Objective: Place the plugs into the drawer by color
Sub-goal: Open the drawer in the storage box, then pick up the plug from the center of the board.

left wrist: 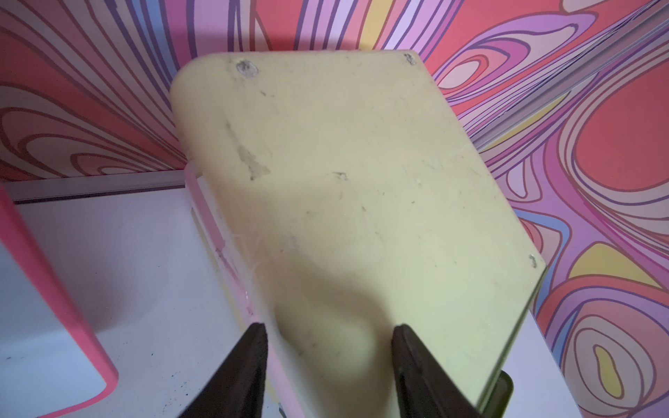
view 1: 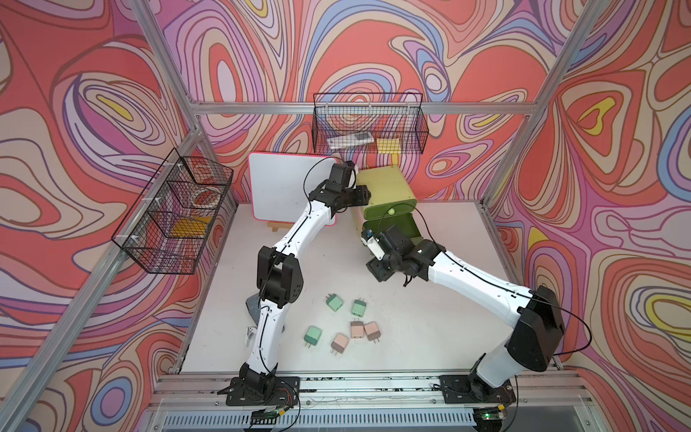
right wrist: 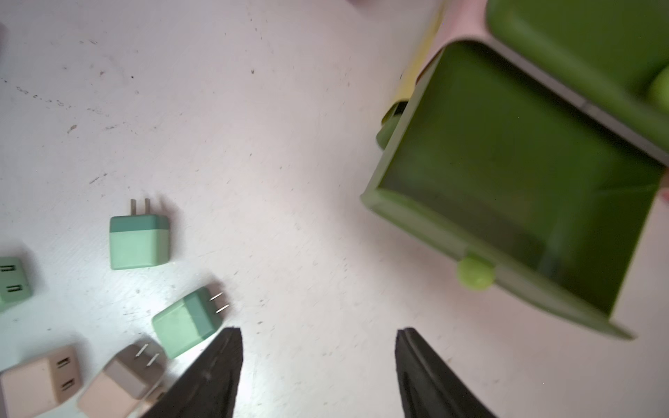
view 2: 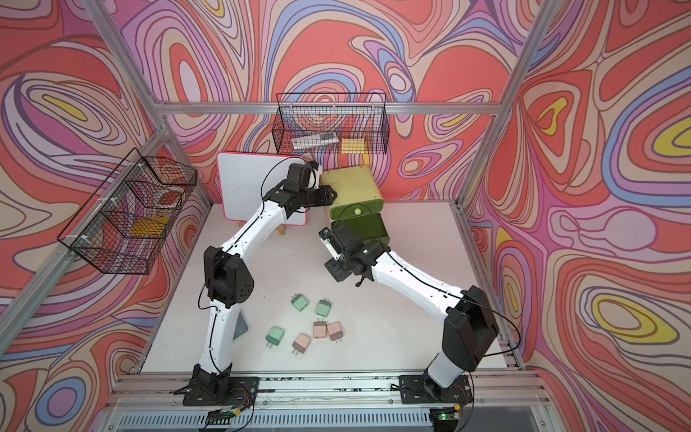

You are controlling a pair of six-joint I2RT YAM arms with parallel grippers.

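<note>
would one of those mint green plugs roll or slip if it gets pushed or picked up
The mint green plug lies on a flat face and looks blocky, so it probably slides on the table rather than rolling. It appears to be hard plastic, likely stiff and light. Its smooth rounded sides might slip a little; the prongs could snag.
</note>
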